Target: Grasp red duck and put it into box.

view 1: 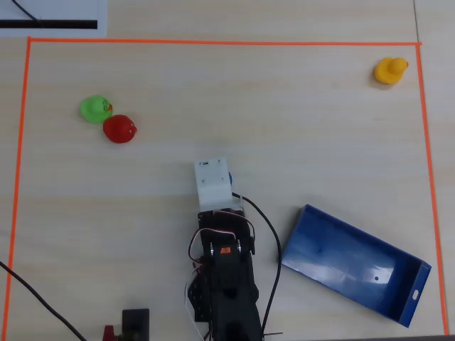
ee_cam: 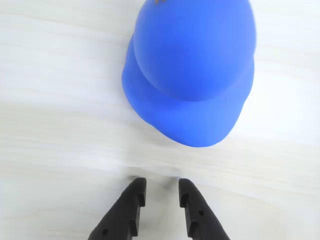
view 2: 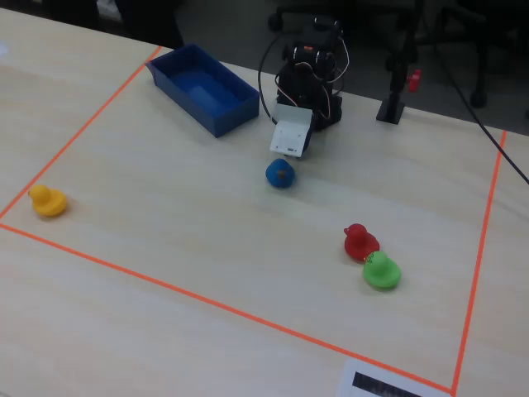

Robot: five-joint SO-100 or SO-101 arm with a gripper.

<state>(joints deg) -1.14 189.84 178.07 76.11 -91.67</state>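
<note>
The red duck (view 1: 119, 128) sits on the table at the left in the overhead view, touching a green duck (view 1: 95, 109). In the fixed view the red duck (view 2: 359, 241) is at the right. The blue box (view 1: 341, 259) lies empty to the right of the arm; in the fixed view the box (view 2: 198, 87) is at the back left. My gripper (ee_cam: 162, 186) shows in the wrist view with its two black fingers a small gap apart and nothing between them. It hangs just behind a blue duck (ee_cam: 190, 75), far from the red duck.
The blue duck (view 2: 280, 174) sits right in front of the arm's white camera mount (view 1: 213, 181). A yellow duck (view 1: 390, 69) is in the far right corner. Orange tape (view 1: 213, 42) frames the work area. Cables trail beside the arm base.
</note>
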